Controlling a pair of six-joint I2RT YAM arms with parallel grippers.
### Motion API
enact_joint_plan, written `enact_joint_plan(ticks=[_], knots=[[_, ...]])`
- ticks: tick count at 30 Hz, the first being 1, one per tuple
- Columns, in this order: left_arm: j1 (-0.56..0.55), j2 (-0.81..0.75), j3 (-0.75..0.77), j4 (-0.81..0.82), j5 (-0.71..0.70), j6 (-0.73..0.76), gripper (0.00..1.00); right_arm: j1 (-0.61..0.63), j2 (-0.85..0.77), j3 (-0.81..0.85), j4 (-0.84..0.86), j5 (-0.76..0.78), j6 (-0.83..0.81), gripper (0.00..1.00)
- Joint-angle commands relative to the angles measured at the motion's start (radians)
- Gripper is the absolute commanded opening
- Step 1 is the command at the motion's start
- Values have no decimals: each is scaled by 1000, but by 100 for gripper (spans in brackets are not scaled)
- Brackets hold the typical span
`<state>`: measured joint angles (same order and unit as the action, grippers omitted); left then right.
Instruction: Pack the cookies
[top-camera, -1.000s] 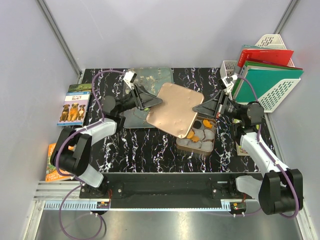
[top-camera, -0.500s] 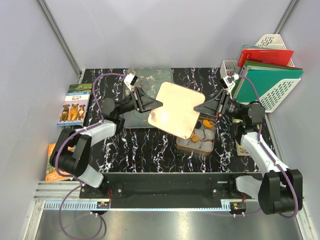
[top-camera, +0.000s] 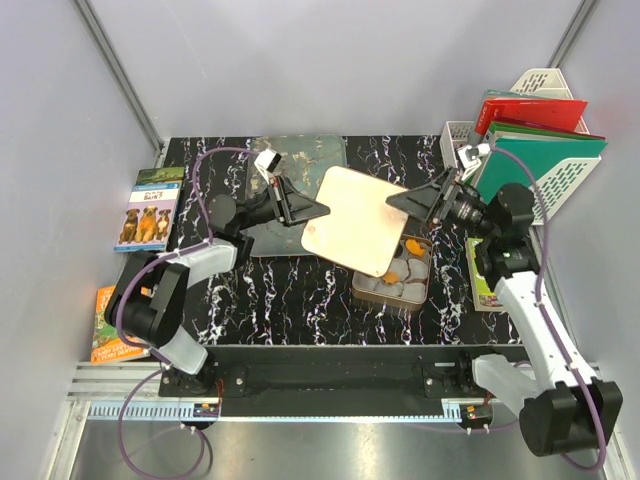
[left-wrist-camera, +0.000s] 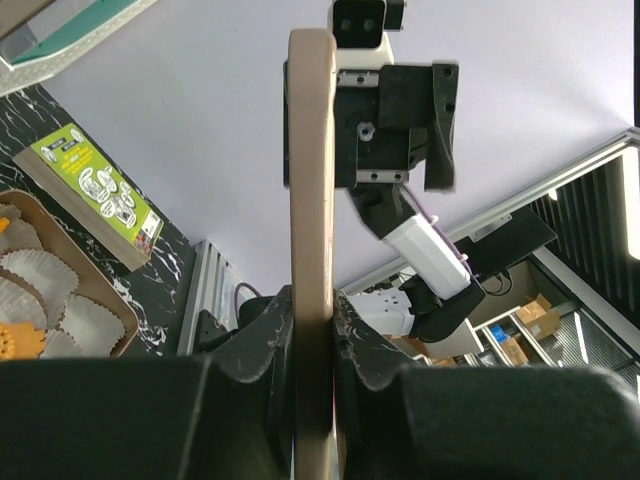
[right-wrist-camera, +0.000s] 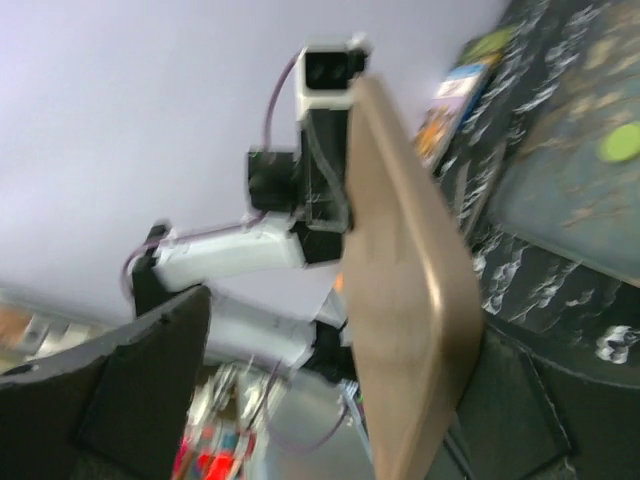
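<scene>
From my station I see the left claw clenched on the left edge of the lid; its wrist view shows the lid edge-on, pinched between both fingers. The lid hangs tilted, above and to the left of the tin, covering the tin's far left corner. The right claw meets the lid's right corner with its fingers spread wide, the lid close to one of them. The orange cookies lie inside the tin among pale wrappers. A green cookie sits on the grey mat, left of the tin.
</scene>
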<state>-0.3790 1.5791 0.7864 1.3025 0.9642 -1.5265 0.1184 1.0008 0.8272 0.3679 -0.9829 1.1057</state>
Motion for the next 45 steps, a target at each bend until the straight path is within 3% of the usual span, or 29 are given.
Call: enact_joint_plan(ticks=[1,4,10,16,21,29,45], knots=[[-26,24,51,340,-15,20,2,1,-80,171,-629,401,-409,100],[-44,51,63,342,-38,20,0,3,-88,220,-784,718,-458,100],[-96,97,67,339,-103,40,0,3,-97,257,-948,1041,-498,100],[-169,134,31,319,-223,115,0,3,-157,230,-946,1073,-507,100],[-250,173,-4,310,-401,173,0,3,-217,204,-946,1107,-503,99],[-351,209,-16,133,-610,325,0,3,-257,170,-946,1109,-501,100],[-382,400,-3,222,-702,215,0,4,-264,127,-922,1075,-494,100]])
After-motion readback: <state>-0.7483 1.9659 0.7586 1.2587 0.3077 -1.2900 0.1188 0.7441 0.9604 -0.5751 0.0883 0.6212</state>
